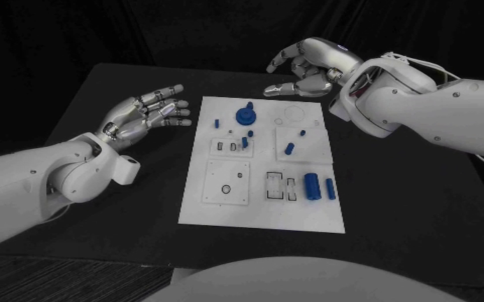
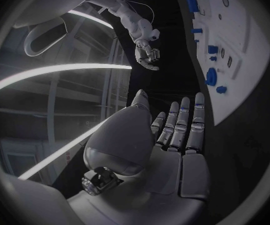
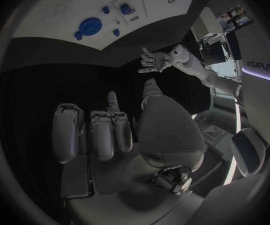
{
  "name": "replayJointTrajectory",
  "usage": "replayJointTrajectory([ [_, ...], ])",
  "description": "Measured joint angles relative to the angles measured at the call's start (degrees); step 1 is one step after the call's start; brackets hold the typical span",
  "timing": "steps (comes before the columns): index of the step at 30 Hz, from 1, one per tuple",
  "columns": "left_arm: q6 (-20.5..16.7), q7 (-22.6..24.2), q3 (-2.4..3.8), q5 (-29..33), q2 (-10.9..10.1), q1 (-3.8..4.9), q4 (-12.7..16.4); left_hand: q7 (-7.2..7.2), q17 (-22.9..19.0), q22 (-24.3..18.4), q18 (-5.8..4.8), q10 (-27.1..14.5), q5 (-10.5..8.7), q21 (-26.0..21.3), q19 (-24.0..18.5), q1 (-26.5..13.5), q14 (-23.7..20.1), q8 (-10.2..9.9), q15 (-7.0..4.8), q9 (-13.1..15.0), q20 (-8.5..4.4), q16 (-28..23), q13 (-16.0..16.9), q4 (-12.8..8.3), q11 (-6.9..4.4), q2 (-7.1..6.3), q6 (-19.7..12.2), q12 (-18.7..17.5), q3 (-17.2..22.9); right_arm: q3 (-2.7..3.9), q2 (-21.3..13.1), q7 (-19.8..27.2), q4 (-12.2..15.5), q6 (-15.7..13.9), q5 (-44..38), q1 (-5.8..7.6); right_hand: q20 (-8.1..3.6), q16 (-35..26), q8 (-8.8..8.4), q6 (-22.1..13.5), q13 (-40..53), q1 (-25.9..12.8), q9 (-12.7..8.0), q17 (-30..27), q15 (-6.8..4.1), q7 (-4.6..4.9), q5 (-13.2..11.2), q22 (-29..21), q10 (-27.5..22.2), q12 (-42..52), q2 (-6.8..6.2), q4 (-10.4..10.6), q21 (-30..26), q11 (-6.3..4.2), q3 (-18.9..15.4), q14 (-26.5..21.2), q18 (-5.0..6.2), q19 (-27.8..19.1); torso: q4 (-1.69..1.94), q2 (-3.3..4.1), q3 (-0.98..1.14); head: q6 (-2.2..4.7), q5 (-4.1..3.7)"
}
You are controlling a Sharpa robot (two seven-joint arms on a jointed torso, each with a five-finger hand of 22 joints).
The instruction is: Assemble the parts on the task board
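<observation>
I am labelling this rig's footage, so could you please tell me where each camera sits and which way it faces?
Head view: on the robot's head, looking down at the task board; both arms, left hand and right hand show.
Left wrist view: behind the left hand, facing along its open palm toward the board.
Right wrist view: behind the right hand, fingers curled, facing the board.
Shared: each wrist view also shows the other hand.

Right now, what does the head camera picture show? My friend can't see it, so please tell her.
A white task board with small blue parts lies on a black table. The left hand hovers open beside it, and the right hand, fingers curled, hangs beyond its far edge, holding nothing.
</observation>
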Motion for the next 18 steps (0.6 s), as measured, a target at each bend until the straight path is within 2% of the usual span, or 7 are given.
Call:
replayJointTrajectory([
  [4, -4.68, -0.02, 0.27, -4.77, 0.59, 3.98, 0.15, 4.64, 10.92, 6.39, -0.02, 14.61, -0.43, 11.95, 12.72, -0.02, 13.59, 5.67, -4.56, 2.95, -4.64, 20.81, 11.96, -0.42, -4.39, 0.01, 16.91, 19.05, -0.40, 0.00, -0.13, 0.42, -0.01, 0.55, 2.98, 0.37, 0.48, 0.00, 0.93, 1.84, 0.00, 1.27, 0.02, 0.00, 0.19, -0.05, 0.01, 0.00, 0.25, 0.00, 1.28, 0.00, 0.00, 0.25, 0.00, 0.19, -0.01, 0.46, -0.01, 0.00, 0.06, 0.00, -0.07],
  [6, -6.81, -0.50, 0.25, -8.37, 1.37, 5.84, -0.09, 3.86, 37.63, 14.54, 0.00, 33.50, -2.90, 23.66, 20.54, -1.42, 26.12, 11.78, -8.48, 4.72, -8.77, 41.16, 46.20, -0.06, -7.71, -0.47, 22.35, 36.39, -4.06, -0.02, 0.26, 0.61, -0.17, 0.84, 4.03, 0.43, 0.86, 0.00, 1.13, 1.84, 0.00, 1.27, 0.02, 0.00, 0.18, -0.05, 0.01, 0.00, 0.24, 0.00, 1.28, 0.00, 0.00, 0.25, 0.00, 0.19, -0.01, 0.08, -0.04, -0.01, 0.14, 0.00, -0.01],
  [8, -8.34, -1.86, 0.24, -12.92, 2.21, 7.44, -0.11, 3.25, 57.74, 38.31, -4.21, 44.37, -4.78, 41.00, 25.76, -2.66, 37.80, 19.37, -9.31, 7.85, -9.78, 54.69, 58.22, -0.06, -7.29, 0.52, 21.92, 39.82, -4.04, -0.02, 0.63, 0.76, -0.38, 1.17, 4.80, 0.44, 0.86, 0.00, 1.13, 1.84, 0.00, 1.28, 0.02, 0.00, 0.18, -0.05, 0.01, 0.00, 0.24, 0.00, 1.29, 0.00, 0.00, 0.24, 0.00, 0.19, -0.01, 0.08, -0.15, -0.01, 0.32, 0.00, 0.04],
  [9, -8.79, -2.75, 0.24, -15.08, 2.63, 8.05, -0.11, 2.87, 63.03, 53.03, -5.82, 47.10, -5.55, 49.22, 31.59, -4.03, 44.56, 22.52, -9.24, 9.35, -9.94, 59.36, 58.27, -0.07, -7.19, -0.06, 23.73, 39.90, -4.04, -0.02, 0.66, 0.81, -0.46, 1.31, 5.06, 0.44, 0.86, 0.00, 1.13, 1.84, 0.00, 2.12, 0.03, 0.00, 0.18, -0.05, 0.01, 0.00, 0.25, 0.00, 2.14, 0.00, 0.00, 0.24, 0.00, 0.19, -0.01, 0.08, -0.23, -0.01, 0.44, 0.00, 0.07],
  [12, -9.07, -7.73, 0.23, -22.48, 4.50, 9.95, -0.10, 2.18, 62.88, 65.34, -5.85, 48.14, -6.48, 58.87, 40.12, -5.76, 47.84, 28.21, -9.36, 13.84, -10.25, 62.19, 58.27, 0.29, -7.38, 0.34, 24.13, 39.95, -4.41, -0.02, 0.30, 0.84, -0.75, 1.85, 5.79, 0.30, 0.86, 0.00, 1.46, 1.84, 0.00, 1.46, 0.04, 0.00, 0.18, -0.05, 0.02, 0.00, 0.25, 0.00, 3.20, 0.00, 0.00, 0.24, 0.00, 0.19, 0.00, 0.08, -0.64, 0.09, 0.82, 0.21, 0.59],
  [16, -6.17, -17.39, 0.26, -30.51, 7.93, 11.94, -0.84, 2.10, 62.88, 65.26, -5.90, 49.93, -7.33, 63.84, 46.83, -10.10, 48.15, 32.65, -9.66, 17.31, -9.94, 62.19, 58.28, 0.38, -8.02, 0.83, 24.03, 40.45, -5.77, -0.02, -0.70, 0.65, -1.20, 2.74, 6.42, -0.15, 0.85, 0.00, 1.78, 1.84, 0.00, 1.42, 0.05, 0.00, 0.18, -0.05, 0.13, 0.00, 0.25, 0.00, 3.25, 0.01, -0.01, 0.24, -0.01, 0.19, -0.01, 0.07, -1.28, 0.30, 1.44, 0.79, 1.27],
  [18, -3.81, -22.14, 0.27, -33.24, 9.40, 12.47, -1.49, 1.38, 62.88, 65.26, -10.24, 50.53, -7.33, 65.52, 47.48, -12.62, 48.15, 34.19, -9.67, 19.69, -10.09, 62.19, 58.28, 0.38, -8.41, 1.31, 23.31, 41.11, -5.77, -0.05, -1.13, 0.45, -1.38, 3.20, 6.64, -0.33, 0.85, 0.00, 1.78, 1.84, 0.00, 0.41, 0.06, 0.00, 0.18, -0.05, 0.12, 0.00, 0.24, 0.00, 4.25, 0.01, -0.01, 0.24, -0.01, 0.19, -0.01, 0.08, -1.56, 0.35, 1.82, 1.08, 1.48],
])
